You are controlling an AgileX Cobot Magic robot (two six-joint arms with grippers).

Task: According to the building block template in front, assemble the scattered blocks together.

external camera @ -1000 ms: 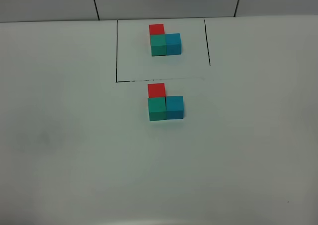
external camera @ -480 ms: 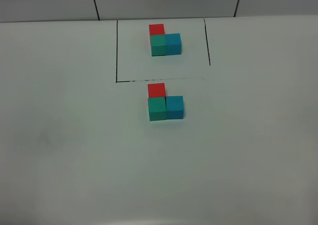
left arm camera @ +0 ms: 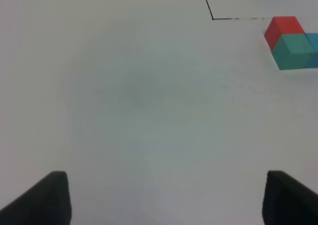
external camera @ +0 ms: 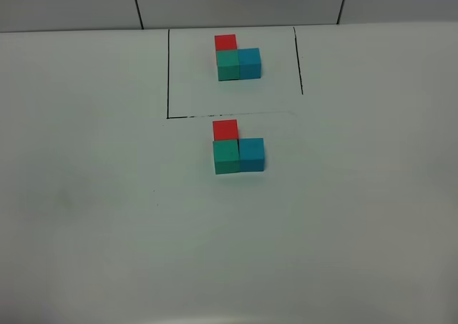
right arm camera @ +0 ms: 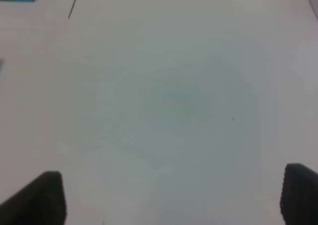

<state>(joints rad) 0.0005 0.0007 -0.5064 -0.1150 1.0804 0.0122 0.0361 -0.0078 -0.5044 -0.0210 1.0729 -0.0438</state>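
Even, diffuse illumination is provided across all views. Short soft shadows are cast beneath the assembled cubes [external camera: 238, 150]. Wrist views are softly blurred, with dark fingertips [left arm camera: 42, 199] defocused.

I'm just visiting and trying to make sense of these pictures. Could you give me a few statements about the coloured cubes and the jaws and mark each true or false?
1. The unframed cubes form an L like the framed template. True.
2. The unframed red cube sits apart from the green one. False: they touch.
3. The left gripper holds a cube. False: its jaws stand open and empty.
4. The right gripper has open jaws over bare table. True.
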